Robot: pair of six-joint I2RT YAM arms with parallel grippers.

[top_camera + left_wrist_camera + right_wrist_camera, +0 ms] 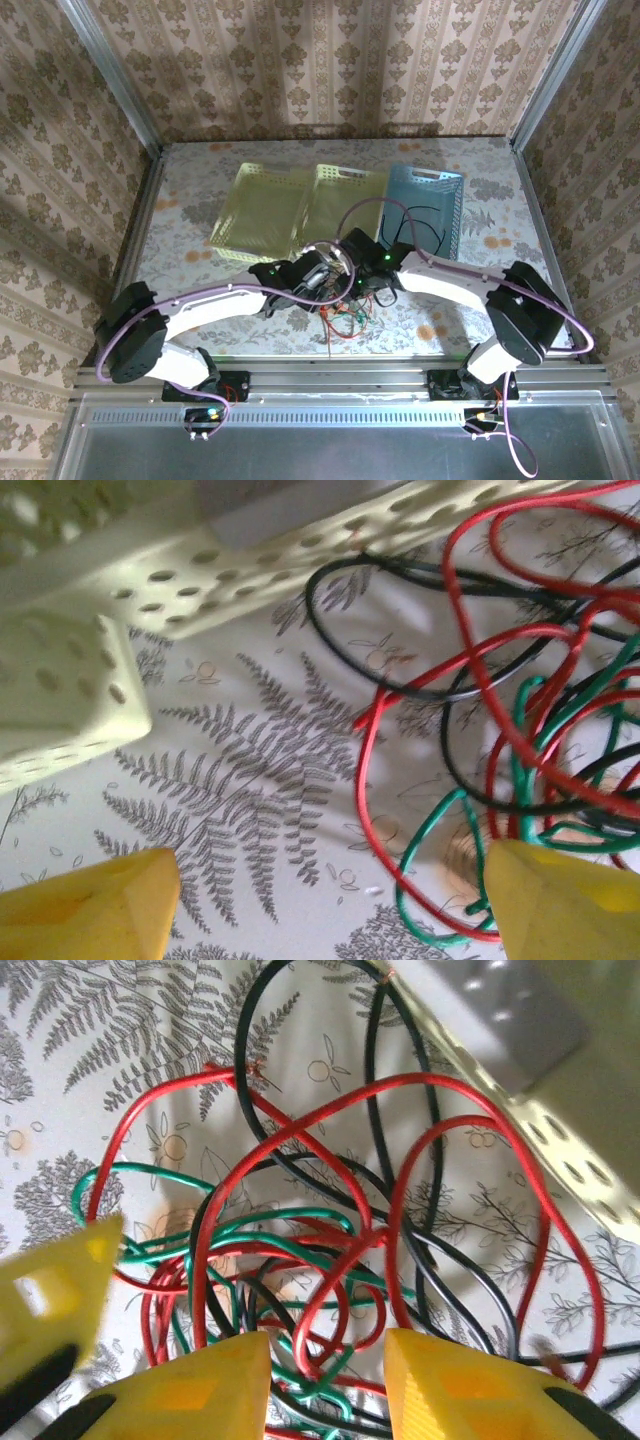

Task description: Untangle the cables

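The cables are thin, shiny, bendy strings in red, green and black. They loop over and under each other in one messy heap. The right claw sits right over the heap, and its two yellow fingers are partway closed. Red and green strands run through the gap between them, but I cannot tell if it is squeezing them. The left claw is wide open, with cloth and a red and a green loop of cable between its fingers. The heap touches one finger and spreads out to that side. Just past this claw is the wall of a pale yellow basket, made of smooth plastic with rows of small oval holes. The wrist views let you follow each colour. The top view makes the heap look like a tiny scribble under both claws, which meet tip to tip. It also shows a blue basket in a row with the yellow ones, beyond the claws. The cloth is flat and pale, printed with grey ferns.
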